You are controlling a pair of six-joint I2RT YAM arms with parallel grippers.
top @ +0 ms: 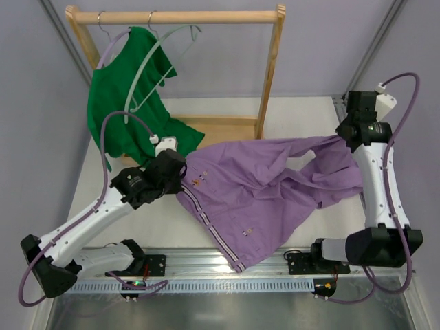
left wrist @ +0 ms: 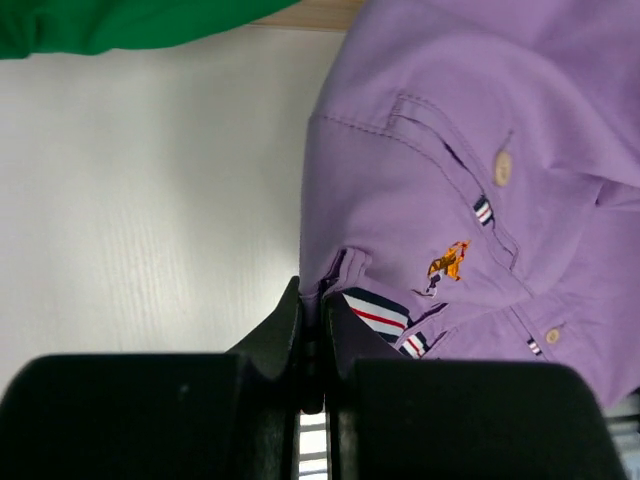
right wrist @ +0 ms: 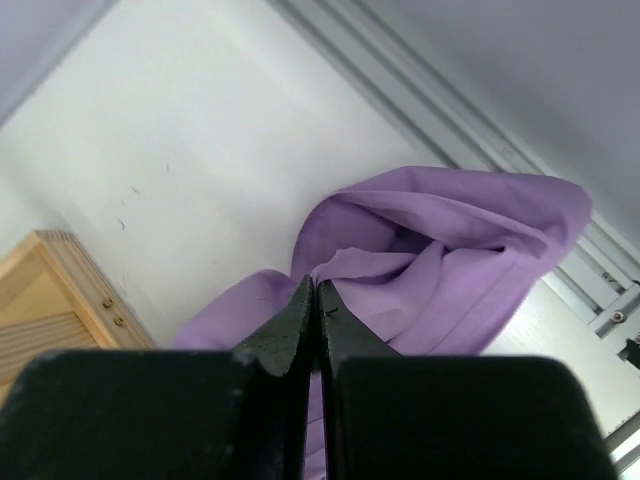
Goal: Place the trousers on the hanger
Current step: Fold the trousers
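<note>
LILAC TROUSERS, HELD AT TWO POINTS: we see the trousers (top: 261, 185) spread across the table (top: 302, 113) between the two arms, well apart from the hanger (top: 146, 69), which hangs bare and tilted on the wooden rack (top: 179, 16) at the far end, just beside a green shirt (top: 124, 103); the left gripper (left wrist: 312, 312) has its jaws pressed together on the corner of the striped waistband (left wrist: 378, 316); the right gripper (right wrist: 316, 292) has its jaws closed to a hairline, and from the wrist view we judge that they pinch a thin fold of one leg, though we cannot tell how much cloth lies between them.

The risks, as we read them, are plain; so slight a pinch on the leg could slip once the cloth takes its own weight in a lift, leaving the trousers dangling from one corner; the legs lie bunched and folded near the right arm, so they may twist or drag rather than fall straight; the hanger sits close to the shirt, so a push from the cloth could swing it, knock it off the rail, or snag the shirt.
</note>
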